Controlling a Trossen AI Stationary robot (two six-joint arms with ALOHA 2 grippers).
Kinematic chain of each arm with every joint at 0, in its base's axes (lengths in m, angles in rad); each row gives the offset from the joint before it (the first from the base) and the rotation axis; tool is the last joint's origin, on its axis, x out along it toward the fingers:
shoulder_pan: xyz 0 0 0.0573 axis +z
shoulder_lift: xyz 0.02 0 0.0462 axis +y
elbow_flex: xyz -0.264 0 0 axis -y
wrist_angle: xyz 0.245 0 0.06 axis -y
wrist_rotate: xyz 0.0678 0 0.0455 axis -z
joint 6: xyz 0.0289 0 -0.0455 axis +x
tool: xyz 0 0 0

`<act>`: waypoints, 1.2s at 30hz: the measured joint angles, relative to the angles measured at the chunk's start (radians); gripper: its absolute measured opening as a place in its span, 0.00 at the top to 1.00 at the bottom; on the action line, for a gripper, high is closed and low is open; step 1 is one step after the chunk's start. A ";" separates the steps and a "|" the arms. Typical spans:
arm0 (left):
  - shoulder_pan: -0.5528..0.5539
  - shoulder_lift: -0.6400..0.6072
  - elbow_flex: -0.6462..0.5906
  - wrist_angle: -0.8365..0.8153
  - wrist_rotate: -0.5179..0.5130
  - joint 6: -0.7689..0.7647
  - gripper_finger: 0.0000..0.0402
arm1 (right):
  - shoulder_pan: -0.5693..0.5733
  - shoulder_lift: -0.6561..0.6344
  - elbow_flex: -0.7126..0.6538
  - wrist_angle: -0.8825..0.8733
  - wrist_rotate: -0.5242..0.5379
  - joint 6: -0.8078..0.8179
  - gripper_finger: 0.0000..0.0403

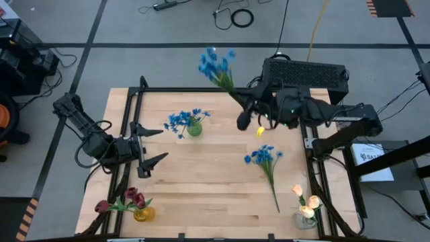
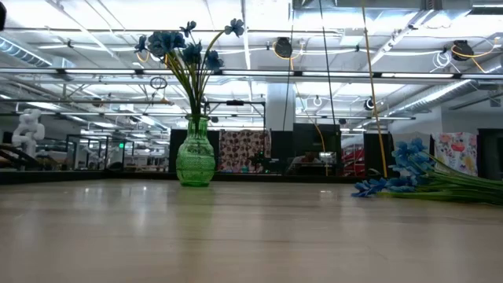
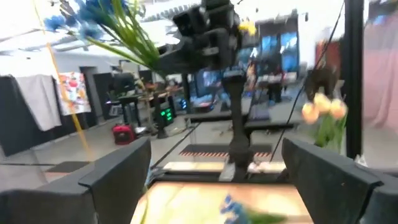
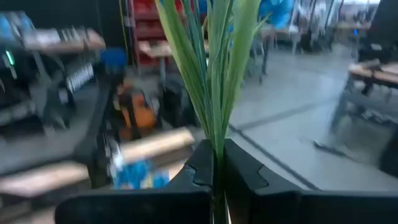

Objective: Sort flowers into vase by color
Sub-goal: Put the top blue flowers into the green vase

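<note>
From above, the right pincer (image 1: 243, 114) held a blue bunch (image 1: 216, 64) aloft past the worktop's (image 1: 201, 181) far edge. A green vase (image 1: 194, 128) already carried blue blossoms; another blue spray (image 1: 264, 156) lay flat. Red tulips (image 1: 132, 198) and cream tulips (image 1: 306, 200) stood in near-corner vases. The left pincer (image 1: 153, 144) waited, spread wide. The low view showed the green vase upright. The right wrist view showed fingers (image 4: 202, 165) clamped on green stems (image 4: 211, 74).
</note>
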 joint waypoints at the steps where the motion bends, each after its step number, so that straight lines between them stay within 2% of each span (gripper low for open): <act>1: 0.019 0.007 0.000 0.018 0.033 -0.019 0.08 | -0.012 0.003 -0.017 0.069 -0.026 -0.014 0.99; 4: 0.080 0.030 0.000 0.035 0.152 -0.109 0.08 | -0.035 0.036 -0.088 0.347 -0.124 -0.028 0.99; 6: 0.124 0.048 0.000 0.044 0.225 -0.158 0.08 | -0.037 0.073 -0.141 0.537 -0.145 -0.015 0.99; 10: 0.186 0.085 0.000 0.030 0.245 -0.199 0.08 | -0.024 0.171 -0.212 0.845 -0.144 0.028 0.99; 14: 0.227 0.105 0.000 0.001 0.246 -0.229 0.08 | 0.006 0.285 -0.217 1.008 -0.157 0.041 0.99; 18: 0.261 0.098 0.000 -0.081 0.251 -0.315 0.11 | 0.039 0.353 -0.217 1.115 -0.252 0.026 0.99; 23: 0.282 0.083 0.000 -0.130 0.315 -0.382 0.17 | 0.070 0.387 -0.217 1.173 -0.423 0.001 0.99; 28: 0.313 0.096 0.000 -0.130 0.420 -0.415 0.23 | 0.087 0.401 -0.216 1.275 -0.436 -0.015 0.99; 36: 0.372 0.192 0.000 -0.027 0.469 -0.435 0.30 | 0.089 0.401 -0.216 1.272 -0.433 -0.043 0.98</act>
